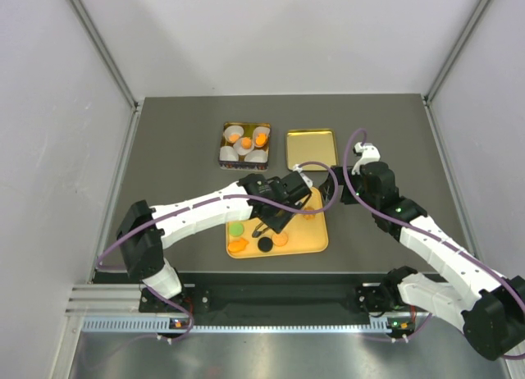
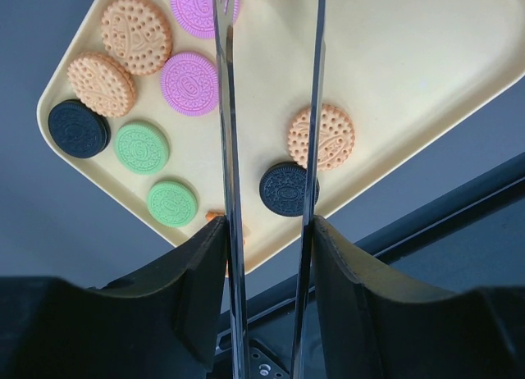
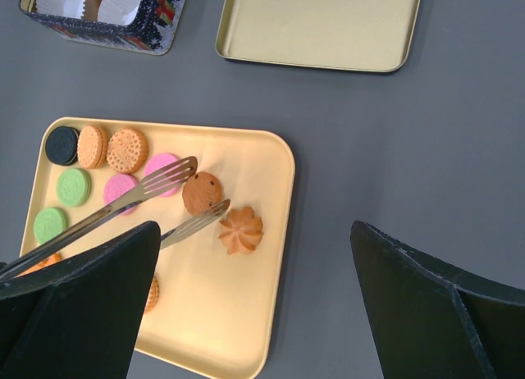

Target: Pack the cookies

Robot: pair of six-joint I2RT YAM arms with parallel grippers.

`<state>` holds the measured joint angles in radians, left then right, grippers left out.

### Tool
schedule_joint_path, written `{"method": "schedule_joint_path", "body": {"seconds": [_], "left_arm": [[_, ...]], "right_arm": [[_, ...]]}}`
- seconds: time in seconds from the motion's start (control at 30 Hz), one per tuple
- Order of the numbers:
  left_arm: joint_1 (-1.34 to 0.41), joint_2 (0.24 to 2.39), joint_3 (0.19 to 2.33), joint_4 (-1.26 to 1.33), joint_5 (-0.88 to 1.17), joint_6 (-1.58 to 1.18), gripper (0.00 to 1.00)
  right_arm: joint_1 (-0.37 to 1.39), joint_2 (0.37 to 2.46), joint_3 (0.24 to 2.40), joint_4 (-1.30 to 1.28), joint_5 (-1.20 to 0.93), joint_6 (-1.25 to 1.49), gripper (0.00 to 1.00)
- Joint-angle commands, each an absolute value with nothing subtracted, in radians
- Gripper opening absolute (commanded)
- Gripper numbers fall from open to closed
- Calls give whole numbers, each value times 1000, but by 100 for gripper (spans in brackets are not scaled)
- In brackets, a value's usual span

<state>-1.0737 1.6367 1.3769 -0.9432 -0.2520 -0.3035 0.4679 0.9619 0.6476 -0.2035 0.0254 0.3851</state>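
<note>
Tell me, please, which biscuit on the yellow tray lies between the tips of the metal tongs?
The round brown biscuit with dark specks. The orange flower-shaped biscuit lies just outside the lower tip of the metal tongs.

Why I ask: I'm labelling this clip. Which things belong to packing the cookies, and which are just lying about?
Belongs to the job: cookies on the yellow tray; tongs, held in the left gripper; tin with paper cups, some holding cookies.
Just lying about: gold lid beside the tin, empty, nothing touching it.

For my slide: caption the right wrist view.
Metal tongs straddle a brown cookie on the yellow tray.
</note>
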Motion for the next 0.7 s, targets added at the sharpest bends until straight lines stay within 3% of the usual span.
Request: {"method": "schedule_joint_path", "body": {"seconds": [0.0, 0.67], "left_arm": [[-1068, 1598, 1373, -923, -241, -290, 48], [-1061, 1585, 1431, -959, -270, -270, 41]], "right_arm": [[457, 939, 646, -186, 34, 374, 100], [459, 943, 646, -186, 37, 373, 100]]}}
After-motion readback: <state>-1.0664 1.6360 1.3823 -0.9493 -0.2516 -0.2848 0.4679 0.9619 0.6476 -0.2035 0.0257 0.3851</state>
